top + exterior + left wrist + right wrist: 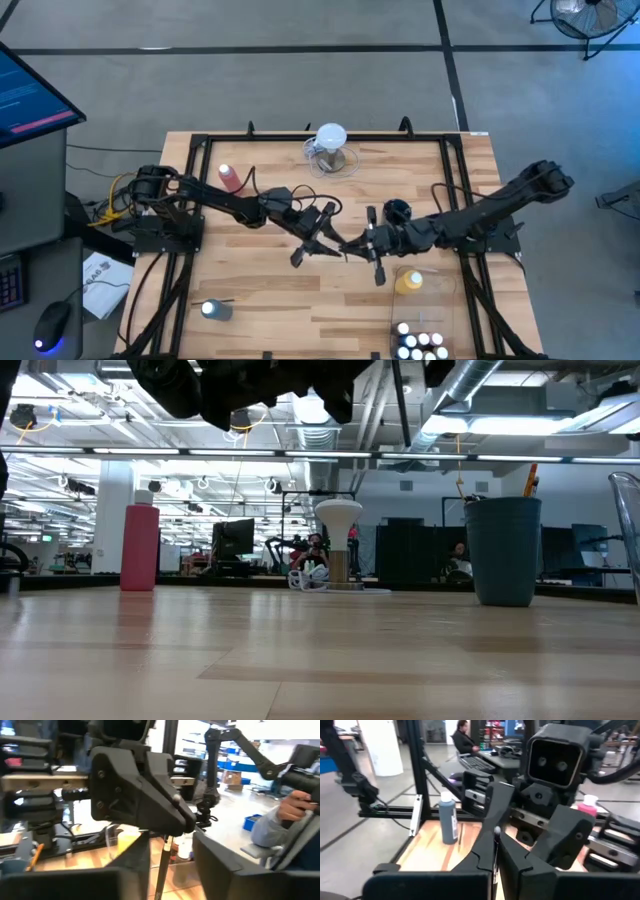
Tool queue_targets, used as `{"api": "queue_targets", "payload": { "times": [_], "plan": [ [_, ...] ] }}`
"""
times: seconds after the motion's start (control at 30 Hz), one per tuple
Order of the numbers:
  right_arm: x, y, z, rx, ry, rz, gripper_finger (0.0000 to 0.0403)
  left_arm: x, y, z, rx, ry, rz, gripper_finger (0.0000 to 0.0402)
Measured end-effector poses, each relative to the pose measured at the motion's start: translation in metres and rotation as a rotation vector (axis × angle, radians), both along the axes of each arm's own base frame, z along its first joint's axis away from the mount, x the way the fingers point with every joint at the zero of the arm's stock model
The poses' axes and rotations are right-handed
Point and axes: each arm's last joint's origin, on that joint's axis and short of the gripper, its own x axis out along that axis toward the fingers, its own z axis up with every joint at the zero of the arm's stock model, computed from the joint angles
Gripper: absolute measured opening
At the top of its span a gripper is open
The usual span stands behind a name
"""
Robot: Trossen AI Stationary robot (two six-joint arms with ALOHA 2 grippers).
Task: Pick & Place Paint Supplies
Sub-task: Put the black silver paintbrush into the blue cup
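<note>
While both tools meet above worktop (pixel 260 300) centre, you're mid-handover of paintbrush (pixel 496 851). Right tool (pixel 352 245) clamped tight on brush; left tool (pixel 325 235) part open, jaws loosening around its handle. Next: back left tool clear without snagging, then carry brush toward dark cup behind right arm.

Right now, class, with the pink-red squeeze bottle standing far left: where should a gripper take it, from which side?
Grip the pink-red squeeze bottle mid-body, below its cap, probably coming level from the table's middle. It stands upright with straight sides, and the black frame rail runs along the edge behind it.
</note>
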Motion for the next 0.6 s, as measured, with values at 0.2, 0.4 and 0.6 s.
{"api": "queue_targets", "payload": {
  "times": [0.2,0.4,0.6],
  "plan": [
    [-0.008,0.005,0.004,-0.026,0.0,-0.08,0.0001,0.001,0.001,-0.001,-0.002,0.011,0.043,0.0221],
    [-0.023,0.012,0.009,-0.078,0.015,-0.264,0.0,0.001,0.002,-0.001,-0.004,0.016,0.091,0.0285],
    [-0.054,0.012,0.012,-0.095,-0.004,-0.439,0.0,0.001,0.002,-0.002,-0.004,0.022,0.092,0.0285]
  ]
}}
